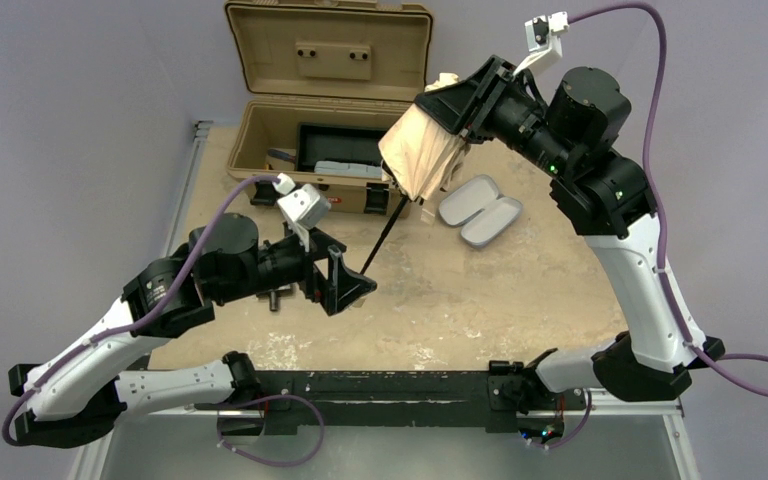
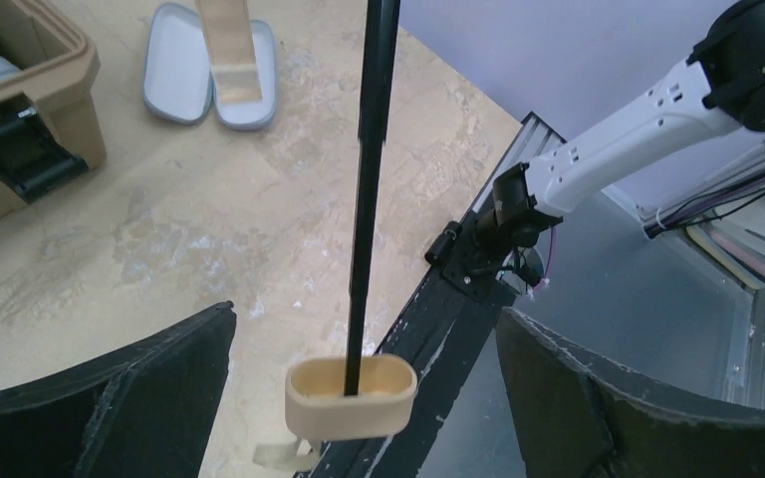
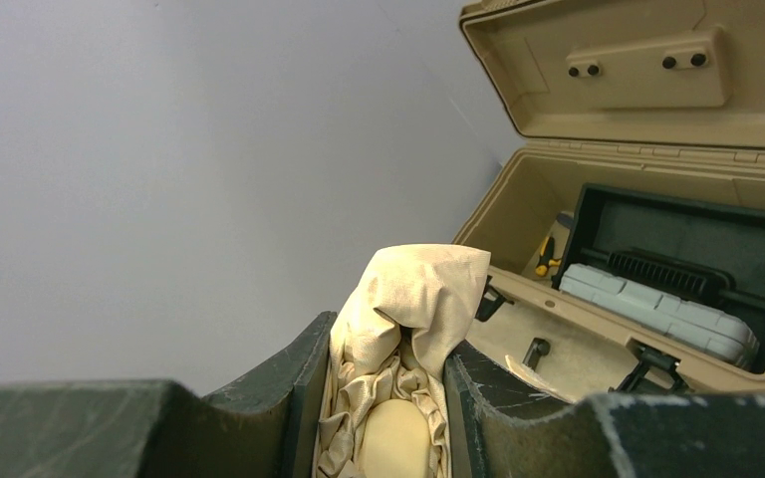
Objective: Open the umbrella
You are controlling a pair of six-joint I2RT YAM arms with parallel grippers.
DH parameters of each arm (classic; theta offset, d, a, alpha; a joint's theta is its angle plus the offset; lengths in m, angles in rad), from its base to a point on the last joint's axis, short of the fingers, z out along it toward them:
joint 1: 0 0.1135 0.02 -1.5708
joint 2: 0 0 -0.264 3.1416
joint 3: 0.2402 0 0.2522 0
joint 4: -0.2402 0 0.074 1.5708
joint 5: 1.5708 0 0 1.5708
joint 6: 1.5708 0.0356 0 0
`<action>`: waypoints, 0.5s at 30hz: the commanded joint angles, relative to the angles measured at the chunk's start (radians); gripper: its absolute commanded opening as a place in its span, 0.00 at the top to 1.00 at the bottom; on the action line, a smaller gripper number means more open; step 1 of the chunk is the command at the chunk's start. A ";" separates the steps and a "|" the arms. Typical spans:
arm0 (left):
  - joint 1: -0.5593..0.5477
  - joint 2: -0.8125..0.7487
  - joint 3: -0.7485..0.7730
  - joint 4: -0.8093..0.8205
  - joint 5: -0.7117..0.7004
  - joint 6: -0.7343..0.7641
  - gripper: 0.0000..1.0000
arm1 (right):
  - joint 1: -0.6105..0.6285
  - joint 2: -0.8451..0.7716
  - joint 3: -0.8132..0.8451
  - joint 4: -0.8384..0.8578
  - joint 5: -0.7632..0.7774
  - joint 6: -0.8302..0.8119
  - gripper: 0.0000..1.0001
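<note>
Above the table (image 1: 520, 300), the right gripper (image 3: 388, 393) pinches the umbrella (image 1: 422, 150) by loose fabric (canopy folded) — left gripper (image 1: 345, 283) spread around its handle (image 2: 351, 396), untouching — cloth could slip, dropping it.

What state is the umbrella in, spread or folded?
Folded: the umbrella fabric hangs bunched in the right gripper; only its shaft is extended.

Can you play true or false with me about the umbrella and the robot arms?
1. The umbrella is fully open. False: its cream fabric is bunched up.
2. The right jaws squeeze the umbrella's fabric end. True.
3. The left jaws grip the handle tightly. False: they stand wide open on either side of it.
4. The toolbox lid is up. True.
5. The grey case sits inside the toolbox. False: it lies on the table.
</note>
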 commanded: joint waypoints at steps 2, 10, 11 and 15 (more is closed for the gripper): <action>0.000 0.092 0.178 -0.039 -0.037 0.042 0.00 | -0.001 -0.060 -0.010 0.109 -0.039 0.035 1.00; 0.000 0.184 0.162 -0.028 0.022 0.080 0.30 | -0.001 -0.034 0.054 0.099 -0.089 0.043 1.00; 0.000 0.196 0.156 -0.038 0.029 0.074 0.34 | -0.002 -0.024 0.076 0.090 -0.088 0.038 1.00; -0.001 0.198 0.067 -0.064 0.073 0.052 0.60 | -0.013 0.033 0.208 0.032 -0.079 0.005 1.00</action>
